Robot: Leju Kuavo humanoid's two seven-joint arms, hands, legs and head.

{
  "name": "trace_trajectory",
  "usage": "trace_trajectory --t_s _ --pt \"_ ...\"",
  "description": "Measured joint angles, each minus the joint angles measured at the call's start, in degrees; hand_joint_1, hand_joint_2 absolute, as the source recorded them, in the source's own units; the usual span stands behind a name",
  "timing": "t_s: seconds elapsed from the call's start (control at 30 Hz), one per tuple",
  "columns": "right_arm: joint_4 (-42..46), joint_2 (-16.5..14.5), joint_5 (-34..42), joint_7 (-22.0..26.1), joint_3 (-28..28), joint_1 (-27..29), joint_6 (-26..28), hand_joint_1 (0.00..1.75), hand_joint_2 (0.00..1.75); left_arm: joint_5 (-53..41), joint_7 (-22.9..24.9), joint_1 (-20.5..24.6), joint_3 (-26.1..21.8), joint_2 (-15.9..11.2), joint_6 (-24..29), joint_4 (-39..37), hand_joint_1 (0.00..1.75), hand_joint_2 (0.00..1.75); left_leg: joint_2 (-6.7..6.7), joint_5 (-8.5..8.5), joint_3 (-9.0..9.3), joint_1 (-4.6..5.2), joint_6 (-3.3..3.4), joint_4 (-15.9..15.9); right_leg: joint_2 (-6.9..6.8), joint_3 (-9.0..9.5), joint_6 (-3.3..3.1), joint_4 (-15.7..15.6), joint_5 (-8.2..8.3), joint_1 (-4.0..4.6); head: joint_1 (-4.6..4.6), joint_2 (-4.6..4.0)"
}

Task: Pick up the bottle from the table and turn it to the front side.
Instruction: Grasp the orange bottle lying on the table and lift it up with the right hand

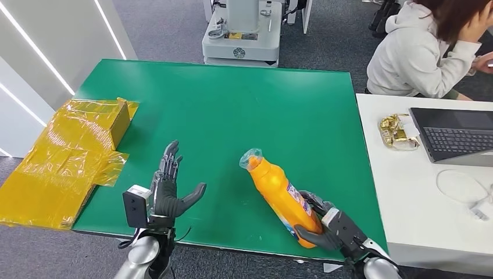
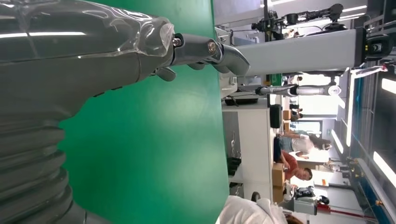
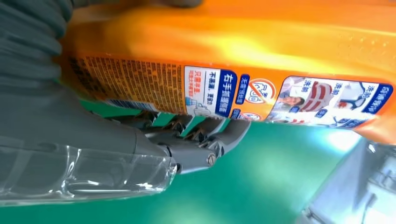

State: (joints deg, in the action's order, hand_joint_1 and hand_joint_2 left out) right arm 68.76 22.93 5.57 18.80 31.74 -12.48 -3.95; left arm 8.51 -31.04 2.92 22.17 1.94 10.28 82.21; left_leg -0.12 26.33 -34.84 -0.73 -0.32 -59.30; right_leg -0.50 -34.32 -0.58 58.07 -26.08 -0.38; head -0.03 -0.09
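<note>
head view: green table across the centre of the frame. orange bottle is held roughly upright, tilted, in the lower right of the green, its clear-wrapped cap toward upper left, base toward lower right. right hand at the lower right wraps the base end, thumb on the near side, fingers behind the label. left hand in the lower left, fingers spread and pointing up the frame, holding nothing, well apart from the bottle. yellow box at the left edge overhangs the table. white desk at right carries a laptop; a seated person at upper right.

left wrist view: left hand upper left of the frame, fingers extended over the green surface, nothing in them.

right wrist view: bottle spans the upper frame, printed label facing the camera. right hand at left, fingers curled against the bottle's side.
</note>
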Motion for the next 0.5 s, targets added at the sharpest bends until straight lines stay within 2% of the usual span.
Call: trace_trajectory --t_s 0.17,0.23,0.37,0.5 --pt "0.33 -4.56 -3.36 2.19 -3.78 0.62 2.65 1.75 1.75 3.98 3.81 4.49 0.63 -0.49 -7.37 -0.43 0.0 1.75 0.03 -0.04 0.02 -0.01 -0.02 0.0 0.02 0.0 -0.02 0.02 0.02 0.0 0.01 0.0" --pt "0.32 -5.85 -4.08 2.78 -4.83 0.51 3.04 1.75 1.75 5.26 5.06 6.23 0.91 -0.57 -9.46 -0.79 0.0 1.75 0.05 -0.05 0.04 -0.01 -0.02 0.0 0.03 0.0 -0.02 0.02 0.02 0.0 0.0 0.0" --pt "0.17 -8.09 -5.99 4.89 -6.73 -0.11 4.71 1.75 1.75 10.95 9.28 10.5 1.77 -0.62 -17.14 -2.62 0.0 1.75 0.03 -0.09 0.01 0.0 -0.01 -0.02 0.01 0.01 -0.02 0.02 0.04 -0.01 0.02 0.0" --pt "0.05 -9.65 -6.4 5.29 -7.85 -0.76 5.2 1.75 1.75 12.52 10.53 13.73 2.41 -0.55 -18.83 -4.19 0.0 1.75 0.14 -0.08 0.03 0.01 0.0 -0.03 0.13 -0.01 -0.04 0.02 0.07 -0.01 0.01 0.0"
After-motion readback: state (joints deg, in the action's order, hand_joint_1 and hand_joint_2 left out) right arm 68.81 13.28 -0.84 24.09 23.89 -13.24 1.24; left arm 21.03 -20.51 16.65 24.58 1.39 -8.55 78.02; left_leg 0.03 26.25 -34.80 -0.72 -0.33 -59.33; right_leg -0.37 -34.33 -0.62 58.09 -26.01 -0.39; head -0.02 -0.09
